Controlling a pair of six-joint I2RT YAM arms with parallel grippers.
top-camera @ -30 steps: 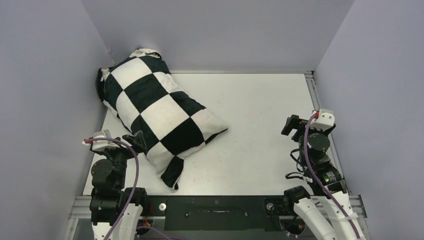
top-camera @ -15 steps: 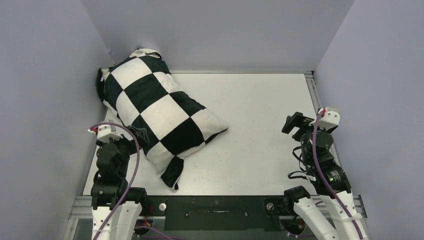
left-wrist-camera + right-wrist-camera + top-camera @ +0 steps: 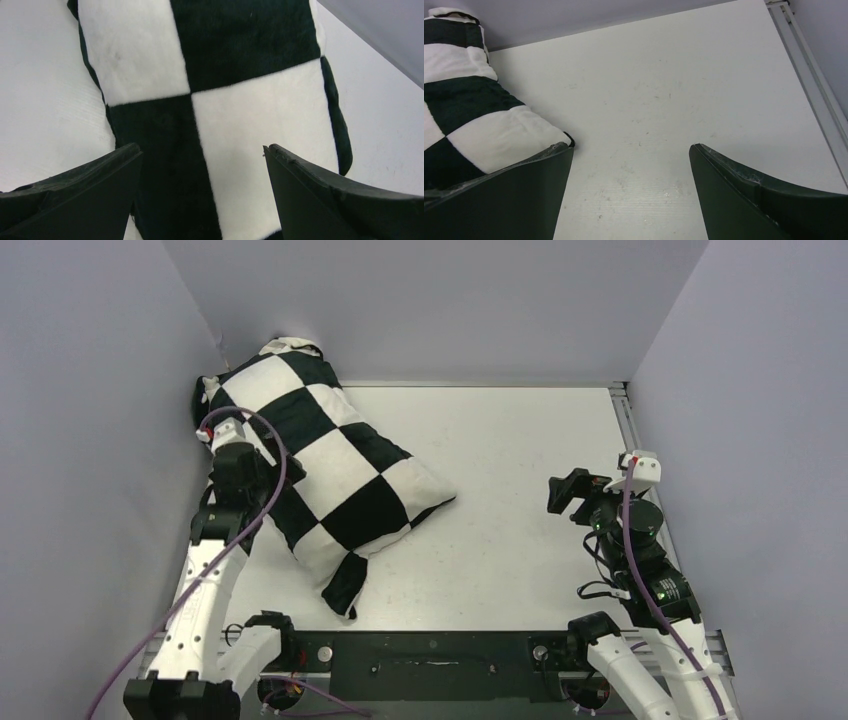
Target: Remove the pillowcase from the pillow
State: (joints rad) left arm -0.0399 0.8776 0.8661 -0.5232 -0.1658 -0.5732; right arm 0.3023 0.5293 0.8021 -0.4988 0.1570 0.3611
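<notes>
The left gripper [image 3: 201, 150] has its fingers spread wide with nothing between them. It hangs just over the pillowcase [image 3: 320, 470], above a seam where black and white squares meet. The right gripper [image 3: 631, 147] is just as wide and empty, over bare tabletop [image 3: 520, 430] near the right edge, well apart from the cover.

The stuffed pillowcase lies slantwise from the far-left corner toward the near middle. The pillow inside is hidden, and a limp flap [image 3: 345, 590] trails at the near end.

The step looks like taking a first hold. It would go best to pinch loose fabric only, probably at that slack flap, rather than the taut, plump middle. The right gripper could then come across to pin the bulk, and the pull should run lengthwise.
</notes>
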